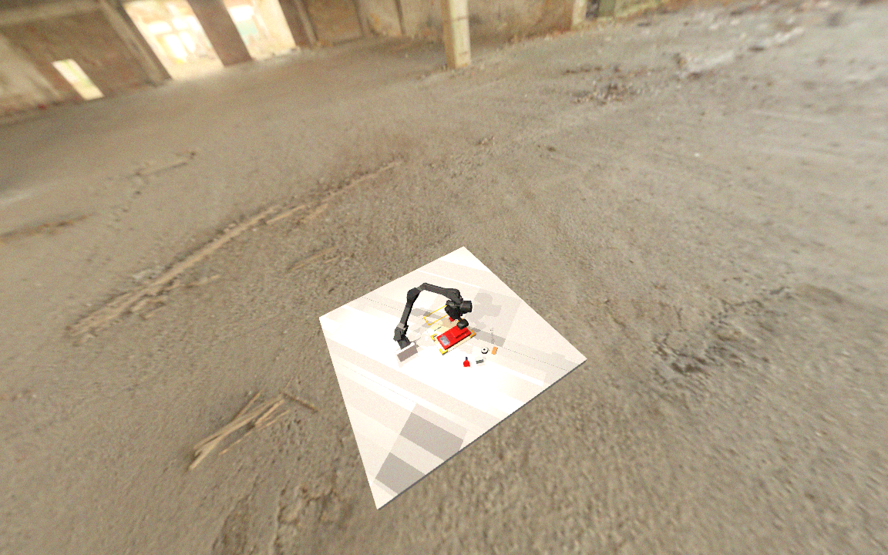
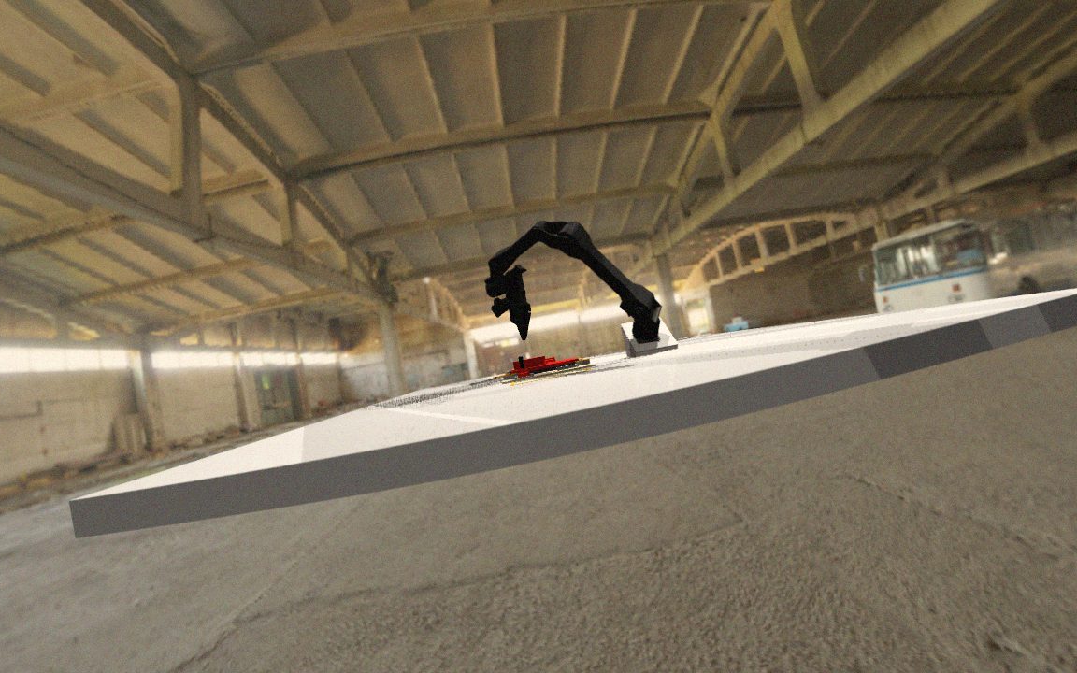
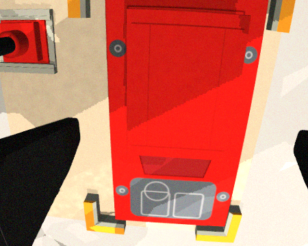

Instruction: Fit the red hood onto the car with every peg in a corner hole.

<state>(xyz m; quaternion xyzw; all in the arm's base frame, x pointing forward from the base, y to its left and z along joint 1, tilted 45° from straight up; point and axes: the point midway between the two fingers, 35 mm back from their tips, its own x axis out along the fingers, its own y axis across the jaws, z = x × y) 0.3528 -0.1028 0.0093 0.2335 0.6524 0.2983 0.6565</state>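
Red hood appears to rest on the toy car chassis, set between the jig's corner brackets. Above it, the gripper stands wide and empty. Pegs and corner holes cannot be made out; a missed peg could leave the shell tilted, and a sideways drift or dip during withdrawal might knock it.

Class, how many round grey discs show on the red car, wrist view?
4: upper-left disc, upper-right disc, lower-left disc, lower-right disc. Any beyond the frame's top are hidden.
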